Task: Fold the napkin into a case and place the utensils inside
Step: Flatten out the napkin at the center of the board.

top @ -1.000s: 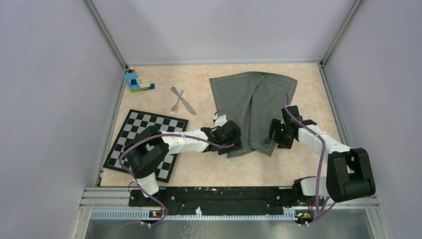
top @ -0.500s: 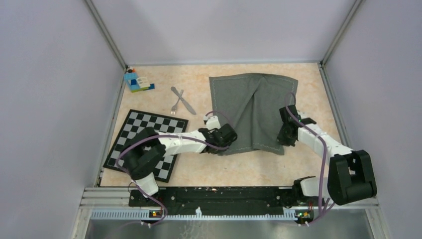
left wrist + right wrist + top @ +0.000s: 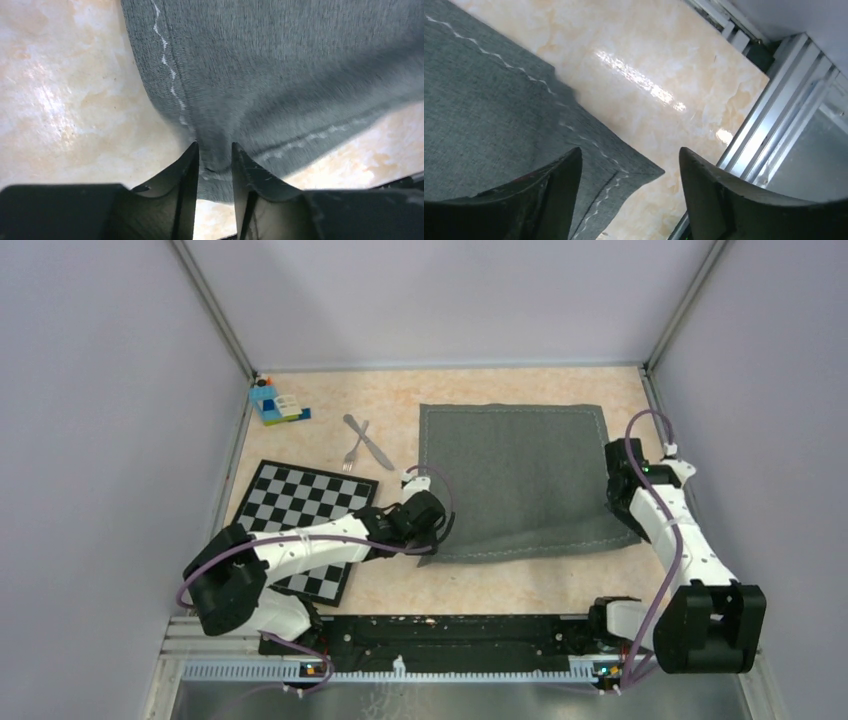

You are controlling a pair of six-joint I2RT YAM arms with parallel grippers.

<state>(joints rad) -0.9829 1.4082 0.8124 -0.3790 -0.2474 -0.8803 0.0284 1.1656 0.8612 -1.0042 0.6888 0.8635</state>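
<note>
Now your napkin (image 3: 515, 475) lies spread flat at the far right of the surface (image 3: 330, 400), nearly square, with its hems parallel to the surface's edges. Your left end effector (image 3: 214, 148) is opening over its near-left corner. Your right end effector (image 3: 630, 152) stands apart over the near-right corner. To the left, the fork (image 3: 352, 453) and knife (image 3: 375, 447) lie crossed, the knife slanting near-right.

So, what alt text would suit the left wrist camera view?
Close up, the black left gripper opens over a corner of the dark grey napkin, whose pale stitched hem runs along both edges. The cloth lies on a glossy beige marbled table.
</note>
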